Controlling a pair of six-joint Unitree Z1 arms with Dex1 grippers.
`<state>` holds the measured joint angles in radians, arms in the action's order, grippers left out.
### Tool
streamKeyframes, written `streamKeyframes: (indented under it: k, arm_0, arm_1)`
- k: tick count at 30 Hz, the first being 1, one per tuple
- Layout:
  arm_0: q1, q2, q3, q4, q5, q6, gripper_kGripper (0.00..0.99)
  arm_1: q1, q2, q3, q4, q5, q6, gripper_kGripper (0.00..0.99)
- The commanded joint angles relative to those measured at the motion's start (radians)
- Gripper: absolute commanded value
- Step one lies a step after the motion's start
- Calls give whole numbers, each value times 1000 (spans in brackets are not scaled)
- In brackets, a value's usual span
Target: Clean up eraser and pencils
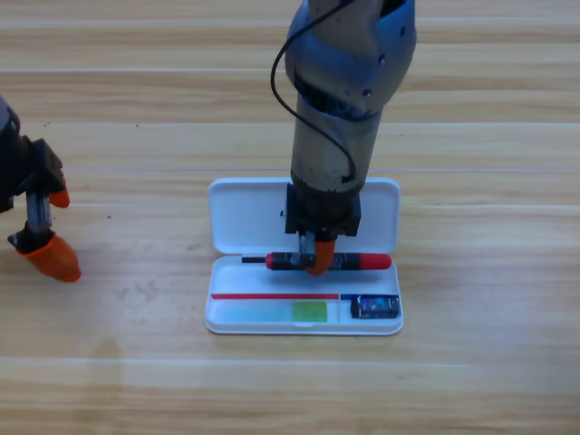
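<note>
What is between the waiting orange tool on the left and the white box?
Only bare wooden table lies between the left tool and the white case, seen in the high view.

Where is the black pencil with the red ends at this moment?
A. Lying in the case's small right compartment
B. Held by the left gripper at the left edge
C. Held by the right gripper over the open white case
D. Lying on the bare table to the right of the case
C: the right gripper is shut on the black pencil, holding it level over the white case, while the left gripper waits at the left edge.
</note>
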<state>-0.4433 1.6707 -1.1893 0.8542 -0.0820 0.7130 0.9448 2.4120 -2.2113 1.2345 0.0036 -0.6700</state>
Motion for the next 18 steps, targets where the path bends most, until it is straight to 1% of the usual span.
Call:
streamKeyframes:
  k: [1,7,15,16,17,18]
  arm_0:
    - [15,0,20,-12,-12,8,990]
    - [15,0,11,-20,-12,5,990]
    - [29,12,-26,-24,-13,-1,990]
    - [31,14,-27,-26,-13,-1,990]
    - [34,15,-30,-29,-15,-1,990]
    - [37,15,-32,-32,-18,-1,989]
  arm_1:
    - [25,73,-8,19,4,9,0]
    - [26,73,-10,19,4,17,0]
    - [26,75,-18,20,4,23,0]
    - [26,75,-18,19,4,24,25]
    - [26,75,-19,19,4,27,173]
    - [26,72,-19,19,4,30,374]
